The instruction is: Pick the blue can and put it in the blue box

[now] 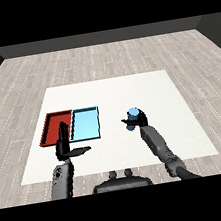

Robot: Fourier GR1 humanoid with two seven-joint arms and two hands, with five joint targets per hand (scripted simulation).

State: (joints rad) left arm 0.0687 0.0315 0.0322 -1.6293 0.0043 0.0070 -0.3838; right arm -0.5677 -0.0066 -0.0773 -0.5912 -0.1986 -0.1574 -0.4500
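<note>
Red tray left of centre on white table, left hand overlapping its lower right edge, fingers straight, thumb out, holding nothing, light blue tray touching red tray's right side, blue can right of centre, right hand curled round it, well apart from trays.

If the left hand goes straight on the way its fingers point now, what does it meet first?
Probably the red tray: the left hand has straight fingers pointing away from the robot, over the tray's near right corner. Their height above it is unclear.
</note>
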